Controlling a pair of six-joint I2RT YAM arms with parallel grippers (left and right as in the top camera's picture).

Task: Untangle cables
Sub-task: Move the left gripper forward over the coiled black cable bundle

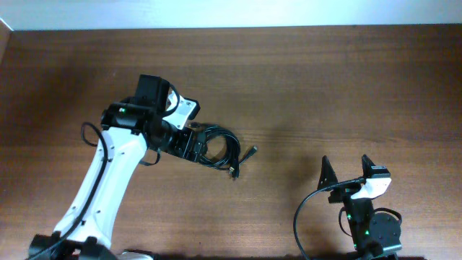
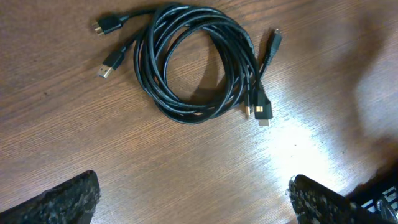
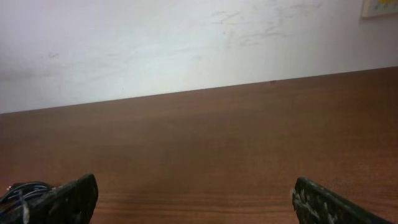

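The cables (image 1: 220, 146) lie as one coiled black bundle on the brown table, left of centre, with plugs sticking out at the lower right. In the left wrist view the coil (image 2: 196, 65) shows whole, with metal-tipped plugs at its upper left and at its right. My left gripper (image 1: 189, 146) hovers over the bundle's left side, open and empty; its fingertips (image 2: 196, 202) frame bare wood below the coil. My right gripper (image 1: 348, 170) is open and empty at the front right, far from the cables; its fingertips (image 3: 196, 202) point across the table.
The wooden table (image 1: 325, 87) runs to a pale wall (image 3: 186, 43) at the back. A thick black arm wire (image 1: 307, 217) loops beside the right arm's base. The left arm (image 1: 101, 195) reaches in from the front left.
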